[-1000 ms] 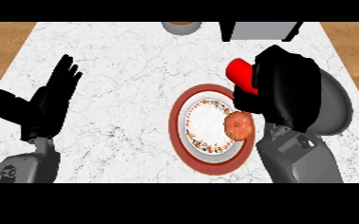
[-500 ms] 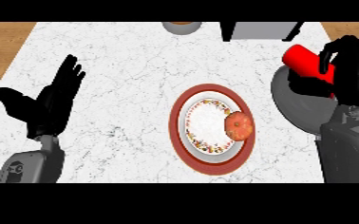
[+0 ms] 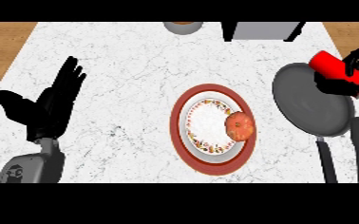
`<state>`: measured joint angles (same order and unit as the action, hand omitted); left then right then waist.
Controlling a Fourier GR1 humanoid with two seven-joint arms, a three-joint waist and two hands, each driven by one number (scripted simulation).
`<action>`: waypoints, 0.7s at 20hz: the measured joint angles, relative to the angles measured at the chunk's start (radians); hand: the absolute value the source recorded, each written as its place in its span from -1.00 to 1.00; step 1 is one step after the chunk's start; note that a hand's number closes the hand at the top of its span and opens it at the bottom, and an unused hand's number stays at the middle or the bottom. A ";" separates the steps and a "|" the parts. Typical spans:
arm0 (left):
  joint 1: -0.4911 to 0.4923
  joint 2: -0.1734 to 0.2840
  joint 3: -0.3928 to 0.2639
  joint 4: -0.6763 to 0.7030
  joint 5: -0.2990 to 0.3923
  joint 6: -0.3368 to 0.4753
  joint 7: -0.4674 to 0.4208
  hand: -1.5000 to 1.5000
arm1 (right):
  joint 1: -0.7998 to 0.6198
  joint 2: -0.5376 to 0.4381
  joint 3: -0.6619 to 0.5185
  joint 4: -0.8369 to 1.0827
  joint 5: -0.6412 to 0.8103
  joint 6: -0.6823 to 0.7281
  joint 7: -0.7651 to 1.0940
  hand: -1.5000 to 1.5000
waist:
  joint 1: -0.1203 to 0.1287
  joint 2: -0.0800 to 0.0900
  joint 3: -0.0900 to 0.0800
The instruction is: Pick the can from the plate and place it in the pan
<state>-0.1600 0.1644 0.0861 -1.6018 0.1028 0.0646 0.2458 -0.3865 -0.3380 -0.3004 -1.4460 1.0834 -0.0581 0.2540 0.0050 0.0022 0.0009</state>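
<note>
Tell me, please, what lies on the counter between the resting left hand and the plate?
Nothing: in the head view, only bare marble counter lies between the left hand and the plate. The orange fruit sits on the plate's right side.

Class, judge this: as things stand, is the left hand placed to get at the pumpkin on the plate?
No: the left hand is open, but bare counter and most of the plate lie between it and the pumpkin on the plate's right side.
</note>
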 measured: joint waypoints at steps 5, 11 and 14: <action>-0.015 -0.003 0.001 0.009 0.001 -0.004 0.001 0.00 | -0.064 -0.031 -0.040 0.289 -0.050 -0.138 -0.173 1.00 | 0.007 0.002 0.000; -0.029 -0.012 0.001 0.021 -0.006 -0.001 -0.005 0.00 | -0.117 -0.050 -0.075 0.568 -0.059 -0.236 -0.240 -1.00 | 0.010 0.004 0.000; -0.033 -0.008 0.002 0.020 0.000 -0.011 -0.002 0.00 | -0.149 -0.061 -0.125 0.694 -0.093 -0.246 -0.231 -1.00 | 0.015 0.006 0.001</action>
<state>-0.1929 0.1563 0.0881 -1.5822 0.1025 0.0537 0.2435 -0.5351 -0.3988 -0.4251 -0.7517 0.9905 -0.3040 0.0231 0.0203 0.0080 0.0016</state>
